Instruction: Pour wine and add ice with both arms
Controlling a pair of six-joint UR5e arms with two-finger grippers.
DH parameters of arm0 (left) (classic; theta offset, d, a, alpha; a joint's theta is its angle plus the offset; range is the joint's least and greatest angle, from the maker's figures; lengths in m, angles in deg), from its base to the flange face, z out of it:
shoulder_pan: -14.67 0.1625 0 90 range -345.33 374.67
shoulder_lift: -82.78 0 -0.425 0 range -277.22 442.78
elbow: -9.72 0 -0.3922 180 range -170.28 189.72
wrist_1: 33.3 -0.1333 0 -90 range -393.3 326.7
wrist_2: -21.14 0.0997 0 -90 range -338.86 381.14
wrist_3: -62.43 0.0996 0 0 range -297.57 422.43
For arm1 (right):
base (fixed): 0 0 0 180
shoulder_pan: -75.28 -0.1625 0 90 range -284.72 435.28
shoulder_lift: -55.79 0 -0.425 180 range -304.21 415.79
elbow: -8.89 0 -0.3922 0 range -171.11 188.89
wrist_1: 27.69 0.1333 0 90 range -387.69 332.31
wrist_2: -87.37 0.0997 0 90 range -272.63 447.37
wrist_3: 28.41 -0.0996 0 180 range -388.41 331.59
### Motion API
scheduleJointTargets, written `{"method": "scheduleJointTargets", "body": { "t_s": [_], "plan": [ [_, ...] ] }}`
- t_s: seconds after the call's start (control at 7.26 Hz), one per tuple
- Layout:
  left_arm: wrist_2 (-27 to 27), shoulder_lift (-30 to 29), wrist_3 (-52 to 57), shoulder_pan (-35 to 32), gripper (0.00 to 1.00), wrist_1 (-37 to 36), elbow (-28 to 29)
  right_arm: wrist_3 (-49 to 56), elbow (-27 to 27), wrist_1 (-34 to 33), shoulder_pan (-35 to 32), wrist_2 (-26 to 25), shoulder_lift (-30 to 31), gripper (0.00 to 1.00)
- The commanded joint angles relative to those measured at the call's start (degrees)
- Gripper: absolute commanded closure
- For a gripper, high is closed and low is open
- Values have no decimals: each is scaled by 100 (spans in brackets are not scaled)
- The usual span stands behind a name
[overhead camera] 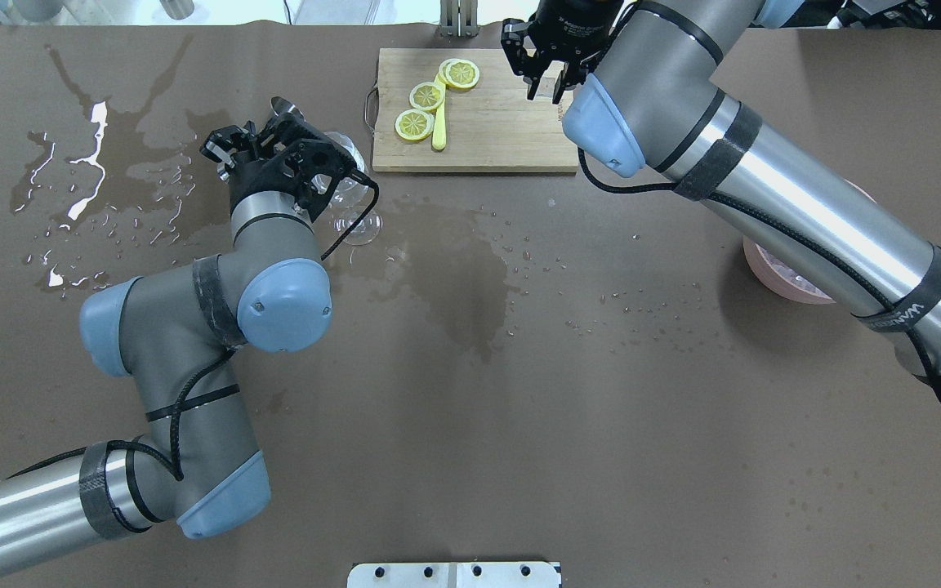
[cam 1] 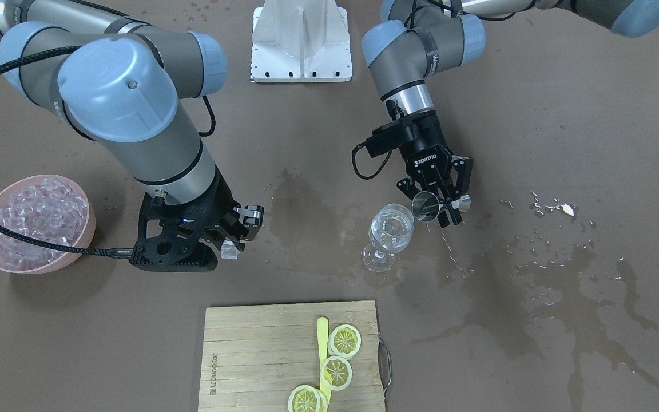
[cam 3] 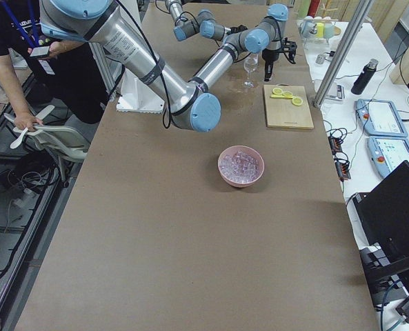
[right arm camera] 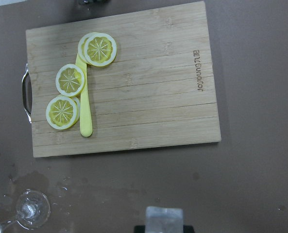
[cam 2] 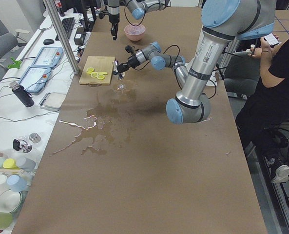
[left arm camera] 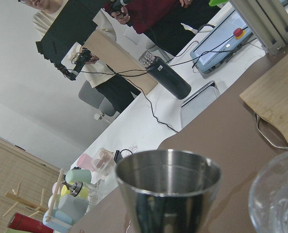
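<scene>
My left gripper (cam 1: 445, 207) is shut on a steel jigger (cam 1: 425, 205), tipped on its side right beside the rim of the wine glass (cam 1: 391, 229). The glass stands upright with a little clear wine (cam 1: 392, 236) in its bowl. The left wrist view shows the jigger (left arm camera: 168, 189) close up, with the glass (left arm camera: 279, 199) at the right edge. My right gripper (cam 1: 231, 243) is shut on one ice cube (cam 1: 229, 250), held above the table between the pink ice bowl (cam 1: 80, 240) and the glass. The cube also shows in the right wrist view (right arm camera: 164, 218).
A wooden cutting board (cam 1: 249, 355) with lemon slices (cam 1: 345, 340) and a yellow knife (cam 1: 322, 337) lies near the front edge. Wet puddles (cam 1: 564, 274) spread beside the glass. A white stand (cam 1: 301, 43) sits at the robot's base. Operators are beside the table (cam 2: 273, 73).
</scene>
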Motion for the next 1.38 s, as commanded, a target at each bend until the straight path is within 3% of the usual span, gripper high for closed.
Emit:
{"method": "scheduleJointTargets", "body": {
  "t_s": [0.0,1.24],
  "plan": [
    [0,-2,180,5,88,-21,7,-9,0,0,-6,0,-17,100],
    [-17,-28,1120,-39,90,-56,-98,-9,0,26,-67,132,-26,100]
  ]
}}
